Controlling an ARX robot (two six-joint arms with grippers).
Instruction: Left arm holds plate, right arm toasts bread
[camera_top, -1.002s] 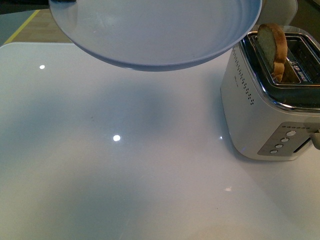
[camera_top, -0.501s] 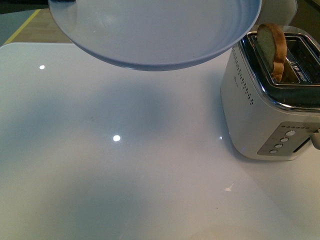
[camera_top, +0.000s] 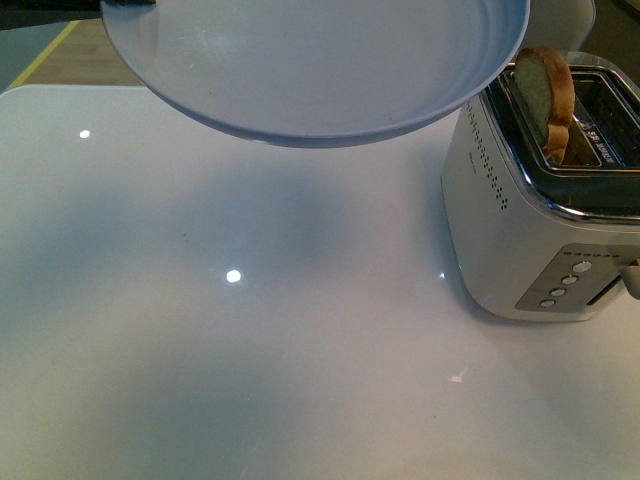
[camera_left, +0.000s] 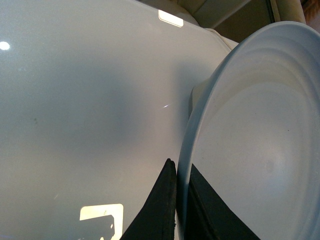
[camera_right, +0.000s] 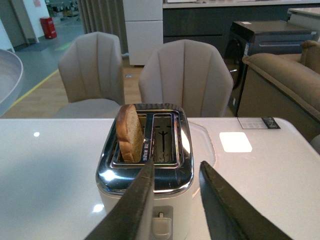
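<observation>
- Closest, and seen clearly only from the left wrist: the left gripper (camera_left: 181, 170) has its two thin black fingers (camera_left: 162, 200) closed on the plate (camera_left: 260, 150), one finger on each face of the rim.
- The right wrist view alone shows the right gripper (camera_right: 175, 167), its dark tapered fingers (camera_right: 137, 200) spread wide apart, just short of the toaster's lever end.
- The plate is round, pale blue-grey and smooth, with faint concentric rings and a low rim. From the front it hangs tilted above the glossy white table (camera_top: 250, 350), its edge near the toaster's top.
- The toaster (camera_top: 510, 230) has a white body, a chrome top and two slots. Its perforated side and row of round buttons show only from the front.
- The bread (camera_top: 545, 90) stands upright in the slot nearer the plate, its rounded top above the chrome, with light crumb and a darker crust.
- Farthest, past the table: two beige fluted chairs (camera_right: 187, 75).
</observation>
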